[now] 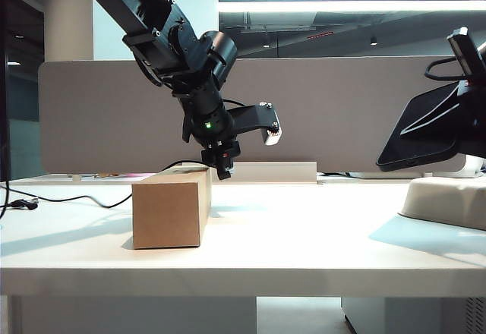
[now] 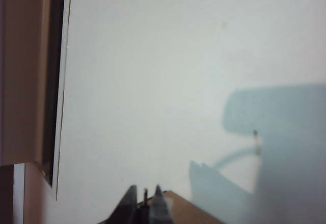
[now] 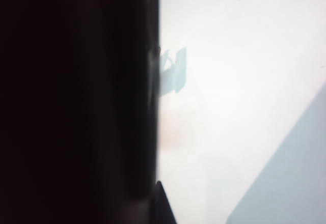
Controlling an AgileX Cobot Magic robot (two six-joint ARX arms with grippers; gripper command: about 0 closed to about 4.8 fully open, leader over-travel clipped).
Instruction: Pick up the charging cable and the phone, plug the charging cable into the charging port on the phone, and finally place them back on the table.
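Two arms are at work over the white table (image 1: 304, 235). The left gripper (image 1: 222, 168) hangs down at the far top edge of a cardboard box (image 1: 168, 211) standing on the table, its jaws drawn in close together. In the left wrist view the two dark fingers (image 2: 130, 203) stand nearly touching, with a thin dark sliver caught between them; it looks like part of the charging cable (image 1: 76, 197), though I cannot make out which part, or say for certain that it is gripped. A corner of the box sits just beyond those fingers. From the gripper's side the black cord trails away along the back of the table to the far left, where a small dark plug lies on the surface.

Well off to the other side, the right gripper (image 1: 471, 133) is raised above the table and holds the phone (image 1: 421, 133) clear of the surface, tilted, one short edge dipping toward the box. The right wrist view is about half filled by the phone's dark body (image 3: 76, 102), pressed close against the camera, so the jaws themselves are hidden but for one dark fingertip, yet the phone is plainly clamped there. Below it on the table rests a pale rounded base (image 1: 448, 201). A grey divider panel (image 1: 334, 106) stands behind both grippers.
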